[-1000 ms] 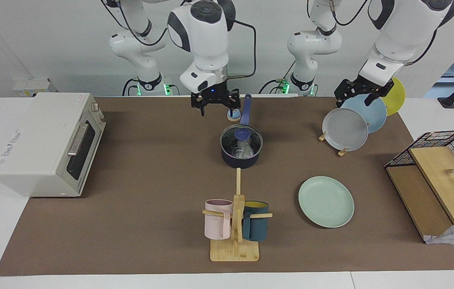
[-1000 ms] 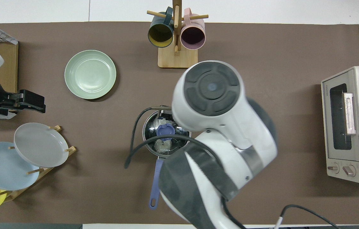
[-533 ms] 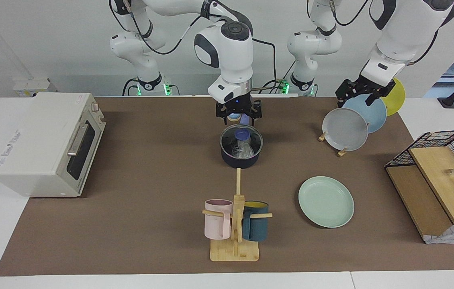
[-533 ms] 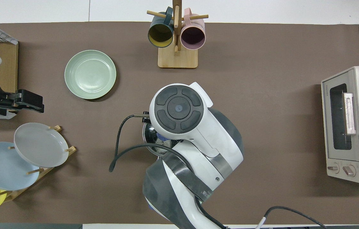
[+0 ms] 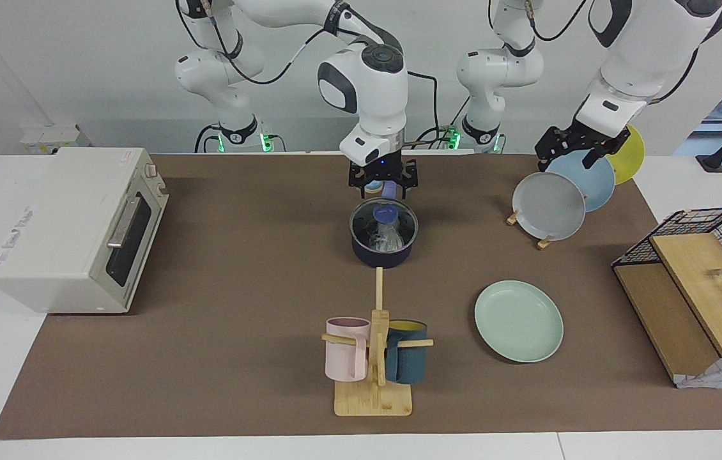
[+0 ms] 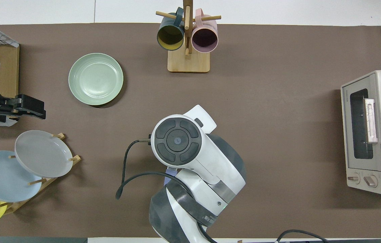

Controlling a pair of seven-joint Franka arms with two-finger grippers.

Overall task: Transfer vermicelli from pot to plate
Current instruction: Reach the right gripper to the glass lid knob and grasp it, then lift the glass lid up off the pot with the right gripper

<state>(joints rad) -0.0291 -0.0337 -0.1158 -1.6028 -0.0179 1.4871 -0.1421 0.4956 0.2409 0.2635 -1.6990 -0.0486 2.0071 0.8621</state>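
Note:
The pot [image 5: 383, 250] stands mid-table under a glass lid with a blue knob [image 5: 388, 209]. The vermicelli [image 5: 390, 240] shows through the lid as a pale clump inside. My right gripper [image 5: 382, 184] is well above the pot's lid and its blue knob, open. In the overhead view my right arm hides the pot, and only a bit of the handle [image 6: 167, 177] shows. The mint-green plate [image 5: 519, 321] lies empty, farther from the robots, toward the left arm's end [image 6: 95, 79]. My left gripper [image 5: 564, 158] [image 6: 44, 111] waits open beside the plate rack, farther out from the robots.
A rack [image 5: 543, 241] holds grey [image 5: 546, 207], light blue [image 5: 594, 182] and yellow plates. A mug stand [image 5: 374, 399] with a pink and a teal mug stands farther out. A toaster oven [image 5: 73, 230] sits at the right arm's end, a wire basket [image 5: 719, 223] at the left arm's end.
My right gripper has moved from beside the pot, toward the left arm's end and down, to sit over the lid's knob. The left arm has barely moved.

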